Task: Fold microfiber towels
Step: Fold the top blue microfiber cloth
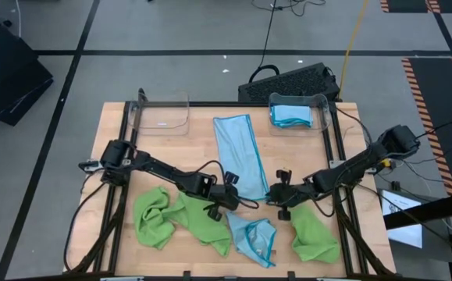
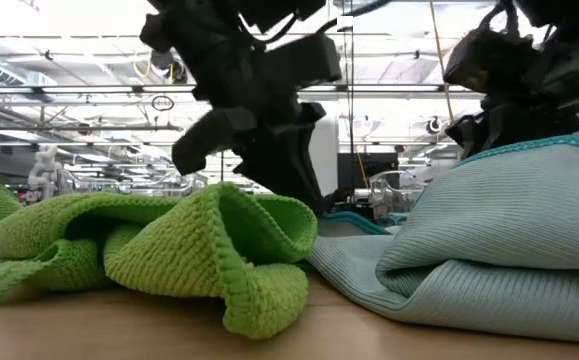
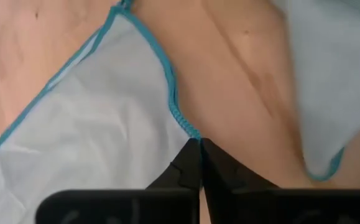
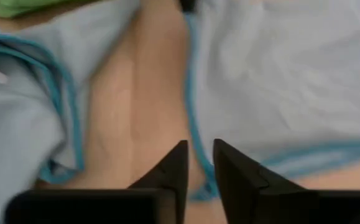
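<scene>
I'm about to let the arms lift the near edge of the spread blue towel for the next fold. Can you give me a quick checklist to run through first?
1. Left gripper shut on a corner of the blue towel: ok; fingers pinched at the teal hem.
2. Right gripper shut on the other corner: not ok; fingers stand slightly apart over the hem.
3. Both grippers at the towel's near edge: ok; right gripper mirrors the left.
4. Towel lying flat for folding: ok in the high view.
5. Crumpled blue towel and green towels apart from the lifted edge: cannot tell; they lie close.
</scene>
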